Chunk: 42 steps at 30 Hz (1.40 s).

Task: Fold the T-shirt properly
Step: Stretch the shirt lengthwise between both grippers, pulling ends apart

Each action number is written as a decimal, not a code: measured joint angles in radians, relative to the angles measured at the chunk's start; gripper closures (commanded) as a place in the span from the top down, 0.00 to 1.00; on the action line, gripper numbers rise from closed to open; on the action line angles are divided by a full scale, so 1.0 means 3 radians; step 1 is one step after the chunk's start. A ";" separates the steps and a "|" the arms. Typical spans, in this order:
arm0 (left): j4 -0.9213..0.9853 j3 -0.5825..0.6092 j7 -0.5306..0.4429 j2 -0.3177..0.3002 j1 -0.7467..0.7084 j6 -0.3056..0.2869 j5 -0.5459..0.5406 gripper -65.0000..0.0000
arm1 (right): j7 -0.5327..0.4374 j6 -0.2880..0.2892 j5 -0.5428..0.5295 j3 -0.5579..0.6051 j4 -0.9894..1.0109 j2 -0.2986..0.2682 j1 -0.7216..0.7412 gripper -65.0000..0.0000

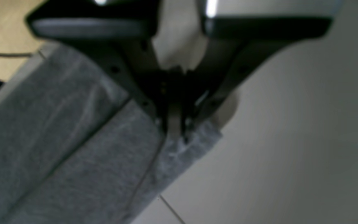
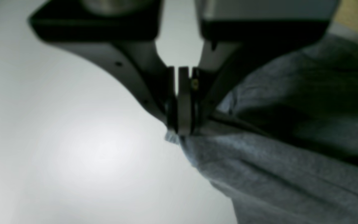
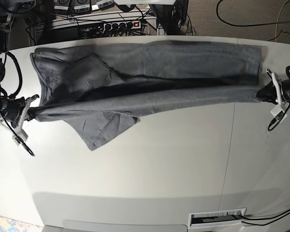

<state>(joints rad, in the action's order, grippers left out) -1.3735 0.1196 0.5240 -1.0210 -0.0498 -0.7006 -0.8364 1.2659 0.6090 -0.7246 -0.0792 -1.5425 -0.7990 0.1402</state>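
Observation:
The grey T-shirt [image 3: 150, 72] lies stretched across the far half of the white table [image 3: 150, 159], its near edge lifted into a taut line between both grippers. One sleeve [image 3: 104, 128] hangs down toward the front left. At the table's right edge, my left gripper [image 3: 262, 93] is shut on a corner of the T-shirt [image 1: 73, 149]; its jaws [image 1: 176, 130] pinch the cloth. My right gripper [image 3: 31, 112], on the left side, is shut on the opposite corner. In the right wrist view the right gripper [image 2: 182, 130] clamps the edge of the T-shirt [image 2: 275, 174].
A power strip [image 3: 118, 24] and tangled cables lie on the floor behind the table. A seam [image 3: 230, 145] runs across the table top on the right. A vent grille [image 3: 217, 217] sits at the front edge.

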 measured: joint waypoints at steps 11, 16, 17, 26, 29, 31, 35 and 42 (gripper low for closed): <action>-0.0228 0.0000 0.0378 -0.0226 0.0000 -0.0001 -0.0371 0.00 | 0.0017 0.0020 -0.0036 -0.0376 -0.0268 0.0003 -0.0516 0.00; -0.0231 0.0004 0.0373 -0.0226 -0.0161 0.0000 -0.0439 0.00 | 0.0020 0.0020 -0.0020 -0.0376 -0.0268 0.0004 -0.0539 0.00; -0.0230 0.0006 0.0374 -0.0226 -0.0224 0.0000 -0.0456 0.00 | 0.0020 0.0020 -0.0022 -0.0376 -0.0268 0.0004 -0.0539 0.00; -0.0326 0.0011 0.0375 -0.0216 -0.0572 0.0000 -0.0479 0.00 | 0.0058 0.0020 -0.0020 -0.0376 -0.0268 0.0004 -0.0540 0.00; -0.0390 0.0011 0.0385 -0.0192 -0.0622 0.0003 -0.0497 0.00 | 0.0071 0.0019 -0.0017 -0.0376 -0.0268 0.0004 -0.0540 0.00; -0.0420 0.0011 0.0354 -0.0181 -0.0646 0.0003 -0.0498 0.00 | 0.0072 0.0018 0.0006 -0.0376 -0.0268 0.0004 -0.0540 0.00; -0.0421 0.0011 0.0341 -0.0161 -0.0654 0.0003 -0.0445 0.00 | 0.0093 0.0019 0.0015 -0.0376 -0.0270 0.0004 -0.0540 0.00; -0.0417 0.0011 0.0039 -0.0163 -0.0654 0.0014 -0.0052 0.40 | 0.0094 0.0019 0.0018 -0.0376 -0.0270 0.0003 -0.0540 0.00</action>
<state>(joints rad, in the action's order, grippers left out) -1.4986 0.1230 0.5358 -1.0698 -0.2459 -0.6964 -0.8520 1.2942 0.6147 -0.7193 -0.1921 -1.6234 -0.7982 -0.0219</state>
